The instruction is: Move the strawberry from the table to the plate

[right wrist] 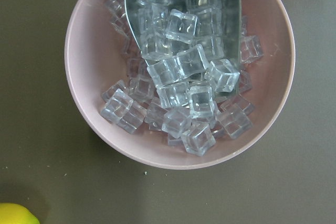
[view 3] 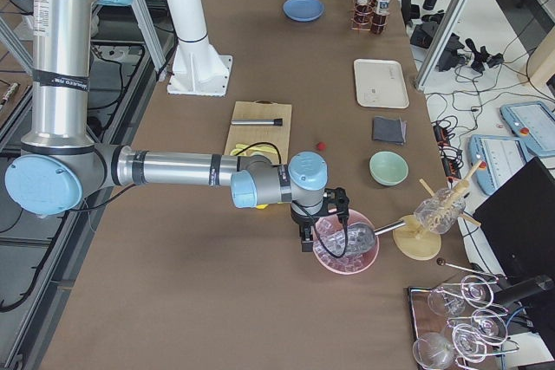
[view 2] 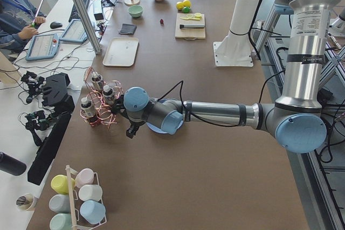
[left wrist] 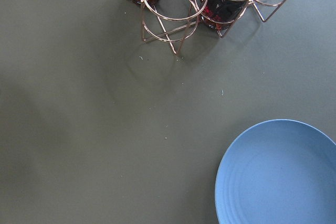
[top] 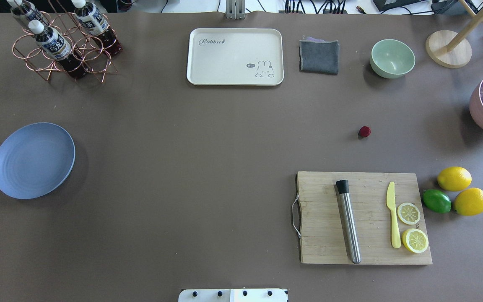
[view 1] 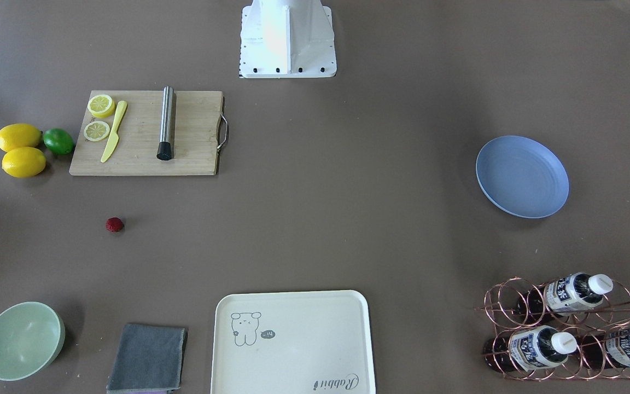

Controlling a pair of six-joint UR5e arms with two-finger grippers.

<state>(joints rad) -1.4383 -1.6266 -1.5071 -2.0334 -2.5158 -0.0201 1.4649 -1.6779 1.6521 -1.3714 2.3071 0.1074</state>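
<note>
The strawberry [view 1: 114, 224] [top: 364, 131] lies alone on the brown-grey table [top: 208, 147], beyond the cutting board. Far across the table sits the light-blue plate [top: 34, 160] [view 1: 521, 176] [left wrist: 278, 177], with nothing on it. My left gripper [view 2: 129, 133] hangs beside the plate near the bottle rack; it is open. My right gripper [view 3: 304, 243] hovers over a pink bowl of ice cubes [right wrist: 178, 77], well away from the strawberry, and it is open. Neither wrist view shows any fingers.
A wooden cutting board [top: 365, 218] carries a steel rod, a yellow knife and lemon slices. Two lemons [top: 454, 178] and a lime [top: 436, 201] lie beside it. A cream tray [top: 235, 56], grey cloth [top: 319, 56], green bowl [top: 392, 58] and bottle rack [top: 63, 42] line the far edge.
</note>
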